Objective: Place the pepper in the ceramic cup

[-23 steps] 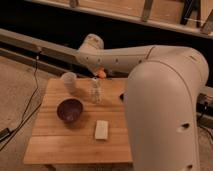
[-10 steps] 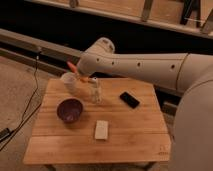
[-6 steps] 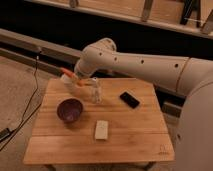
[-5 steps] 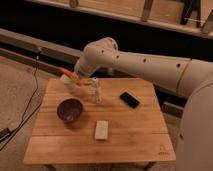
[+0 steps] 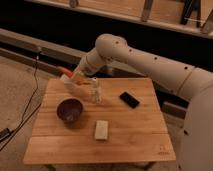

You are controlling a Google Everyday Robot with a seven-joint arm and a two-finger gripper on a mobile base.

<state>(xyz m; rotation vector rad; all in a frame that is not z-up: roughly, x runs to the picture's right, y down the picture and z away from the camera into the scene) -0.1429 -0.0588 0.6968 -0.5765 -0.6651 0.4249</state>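
Observation:
The orange-red pepper (image 5: 64, 71) sticks out to the left of my gripper (image 5: 75, 76), which is shut on it at the table's back left. Directly under the pepper and gripper sits the whitish ceramic cup (image 5: 74, 86), partly covered by the gripper; it stands upright. The pepper's tip points left, just above the cup's rim. My arm reaches in from the right, over the back of the table.
On the wooden table (image 5: 130, 140) a dark purple bowl (image 5: 70, 110) stands in front of the cup. A clear shaker bottle (image 5: 95, 90) is right beside the cup. A black phone (image 5: 129, 99) and a white block (image 5: 102, 129) lie further right. A cable (image 5: 27, 107) runs over the floor on the left.
The gripper with the pepper has moved a little left and up over the cup. The other objects have stayed where they were.

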